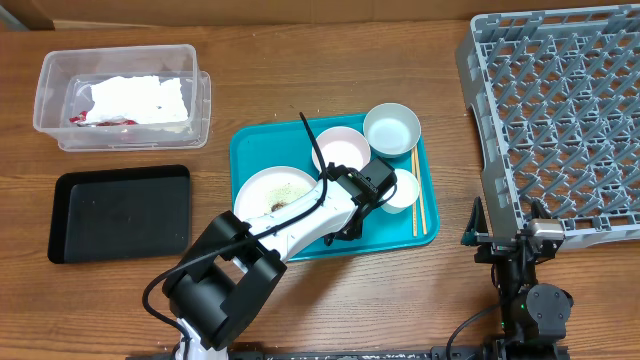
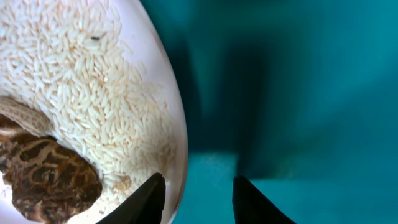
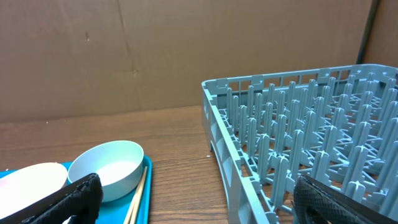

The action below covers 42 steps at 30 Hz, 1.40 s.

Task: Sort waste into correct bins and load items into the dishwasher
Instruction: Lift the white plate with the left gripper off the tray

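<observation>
Wooden table (image 1: 300,70) carries everything, with the grey dish rack (image 1: 560,110) filling its far right corner and holding nothing that can be seen. A teal tray (image 1: 262,150) sits at the table's middle. The clear tub (image 1: 50,90) stands at the far left corner, with crumpled white napkins (image 1: 135,98) and a red wrapper (image 1: 78,119) inside. The black tray (image 1: 120,212) lies at the left edge, nearer than the tub. On the teal tray, the white plate (image 1: 265,188) fills the near left corner, the pinkish bowl (image 1: 342,150) sits mid-tray and the grey-green bowl (image 1: 391,128) at the far right corner. The right gripper (image 3: 196,193) rests by the table's near edge beside the rack, jaws spread wide. The left gripper (image 2: 199,183) hangs over the plate's rim, jaws partly apart, one finger over the plate and one over the tray. The small cup (image 1: 405,190) and chopsticks (image 1: 417,195) lie along the tray's right edge. Brown scraps (image 2: 50,174) and rice (image 2: 81,93) remain on the plate.
</observation>
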Available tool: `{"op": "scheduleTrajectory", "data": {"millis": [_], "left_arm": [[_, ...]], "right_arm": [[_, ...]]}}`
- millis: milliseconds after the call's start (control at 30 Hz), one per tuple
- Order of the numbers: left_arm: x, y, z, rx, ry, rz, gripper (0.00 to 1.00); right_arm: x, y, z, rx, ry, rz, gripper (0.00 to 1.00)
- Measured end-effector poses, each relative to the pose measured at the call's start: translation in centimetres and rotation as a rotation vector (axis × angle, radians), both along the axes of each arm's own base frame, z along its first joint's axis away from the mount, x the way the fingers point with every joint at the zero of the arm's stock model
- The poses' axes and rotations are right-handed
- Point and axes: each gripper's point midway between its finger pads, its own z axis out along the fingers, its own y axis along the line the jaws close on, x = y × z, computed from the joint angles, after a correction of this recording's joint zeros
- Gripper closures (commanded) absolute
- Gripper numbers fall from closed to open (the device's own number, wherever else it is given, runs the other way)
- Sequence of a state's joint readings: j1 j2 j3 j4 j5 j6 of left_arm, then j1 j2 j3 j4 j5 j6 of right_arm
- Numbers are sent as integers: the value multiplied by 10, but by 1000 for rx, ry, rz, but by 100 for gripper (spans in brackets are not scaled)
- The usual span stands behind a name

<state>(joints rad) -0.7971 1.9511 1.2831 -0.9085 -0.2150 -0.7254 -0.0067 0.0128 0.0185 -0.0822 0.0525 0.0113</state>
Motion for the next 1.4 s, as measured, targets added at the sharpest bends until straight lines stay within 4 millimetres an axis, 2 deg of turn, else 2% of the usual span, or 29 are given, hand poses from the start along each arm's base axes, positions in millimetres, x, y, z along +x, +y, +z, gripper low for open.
{"op": "scheduleTrajectory", "data": {"millis": [500, 800, 1167, 1400], "left_arm": [[2, 4, -6, 16, -25, -7, 96], [0, 11, 4, 63, -4, -20, 96], [5, 8, 48, 95, 16, -16, 96], [6, 10, 68, 113, 17, -2, 96]], "right_arm": [[0, 0, 0, 0, 0, 0, 0], [0, 0, 0, -1, 0, 0, 0], [0, 0, 0, -1, 0, 0, 0], [0, 0, 0, -1, 0, 0, 0]]}}
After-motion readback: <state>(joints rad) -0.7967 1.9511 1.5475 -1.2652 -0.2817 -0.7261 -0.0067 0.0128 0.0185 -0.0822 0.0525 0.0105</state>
